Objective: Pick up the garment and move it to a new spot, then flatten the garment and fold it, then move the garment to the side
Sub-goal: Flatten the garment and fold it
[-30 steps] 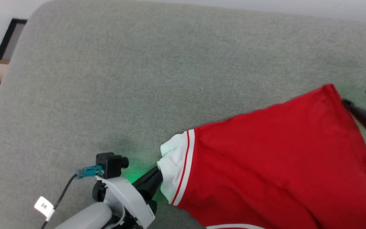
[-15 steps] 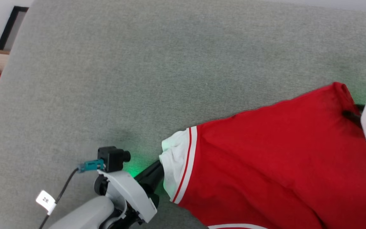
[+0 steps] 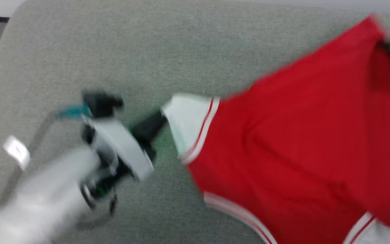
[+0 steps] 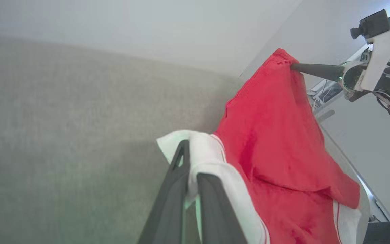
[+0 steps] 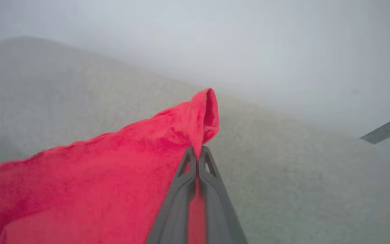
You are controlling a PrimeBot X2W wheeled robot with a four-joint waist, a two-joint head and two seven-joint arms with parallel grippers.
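Item 1: left gripper (image 4: pixel 191 166), two long dark fingers on a pale grey wrist. The fingers are pressed together on the white panel (image 4: pixel 212 159) at the garment's left end, and cloth folds over the tips.

Item 2: right gripper (image 5: pixel 198 153), same pattern. The fingers are pressed together, pinching a folded red corner (image 5: pixel 206 112) that stands up past the tips.

Item 3: the garment (image 3: pixel 300 135), bright red soft fabric with white panels and thin red-and-white striped trim. It is held up by its two ends, one in each gripper, with the body sagging between and below them. Whether the lower hem touches the surface cannot be told.

Item 4: grey-green woven upholstered surface (image 3: pixel 113 44), beneath and beyond the garment.

Governing relation: the garment's long axis runs from the left gripper across to the right gripper, its upper edge drawn nearly straight between the two pinches. Neither arm is nearer; each has its own end.

Judgement: the carry to a new spot calls for both arms to travel together at a constant spacing. Otherwise the edge may slacken or one pinch may pull free. The head view is blurred, so finer detail there is unreadable.
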